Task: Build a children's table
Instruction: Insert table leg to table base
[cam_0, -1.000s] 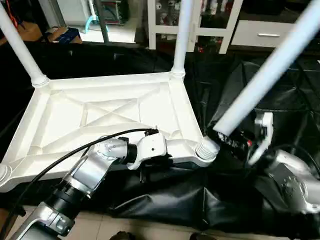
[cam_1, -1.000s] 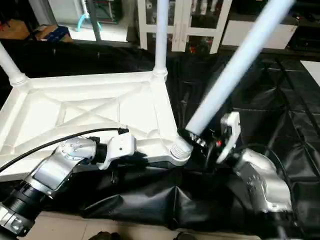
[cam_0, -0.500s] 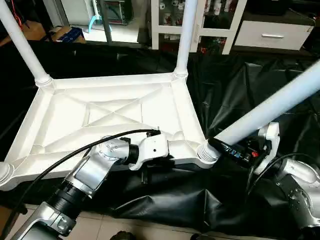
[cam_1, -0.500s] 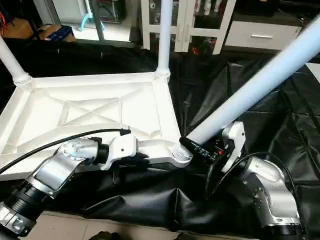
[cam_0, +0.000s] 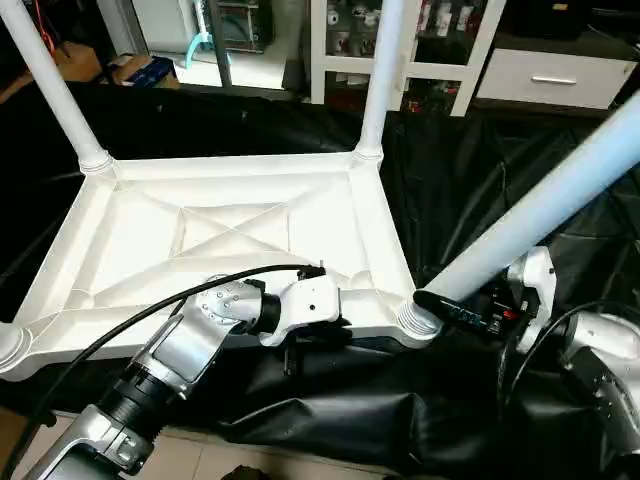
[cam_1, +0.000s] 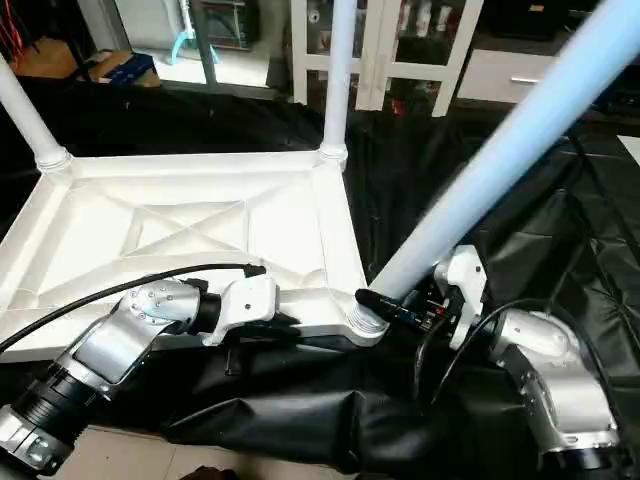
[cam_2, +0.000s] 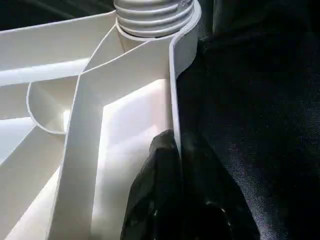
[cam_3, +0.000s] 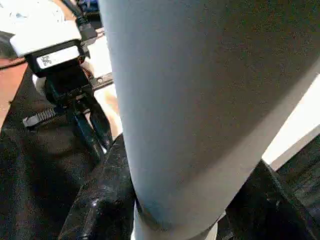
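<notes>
Left claw (cam_2: 175, 165) pinching tabletop (cam_0: 240, 230) rim — right claw (cam_0: 462, 310) clamped round tilted leg (cam_0: 540, 205) at corner socket (cam_0: 418, 320).

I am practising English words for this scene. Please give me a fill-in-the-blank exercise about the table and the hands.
1. The table top lies with its ribbed underside facing ____.
2. The right hand is closed around a white ____.
3. The left hand pinches the top's ____.
4. A ____ sheet lies under the table top.

Missing words: up; leg; rim; black
</notes>
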